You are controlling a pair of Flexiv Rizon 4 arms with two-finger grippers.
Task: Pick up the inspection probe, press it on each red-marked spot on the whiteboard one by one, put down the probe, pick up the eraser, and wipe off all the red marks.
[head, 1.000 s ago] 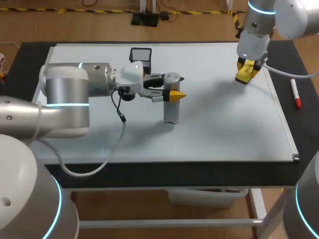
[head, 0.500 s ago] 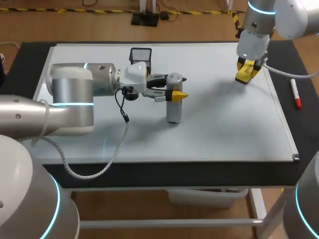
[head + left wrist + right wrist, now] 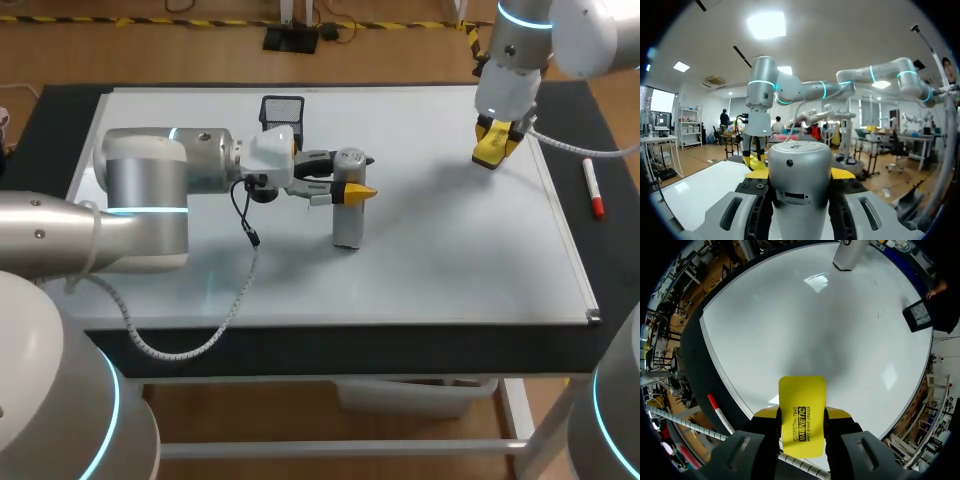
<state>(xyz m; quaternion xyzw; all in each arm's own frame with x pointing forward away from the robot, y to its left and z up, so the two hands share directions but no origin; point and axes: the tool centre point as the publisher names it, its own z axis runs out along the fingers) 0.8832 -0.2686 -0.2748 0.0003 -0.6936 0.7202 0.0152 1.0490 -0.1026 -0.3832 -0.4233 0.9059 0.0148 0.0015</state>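
Probe is standing upright on whiteboard, frame centre, L gripper fingers closing on its top. R gripper, upper right, is pinching eraser. We're seeing no red marks. Prob. pressing/put-down step; next we're needing a clean release, then wiping.

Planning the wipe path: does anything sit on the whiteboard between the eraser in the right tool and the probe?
Nothing visible: bare whiteboard lies between eraser and probe. The black holder stands aside at the far edge.

The whiteboard is brightly lit from overhead; glare patches are noted on it, and soft shadows are cast under the left arm and right arm.
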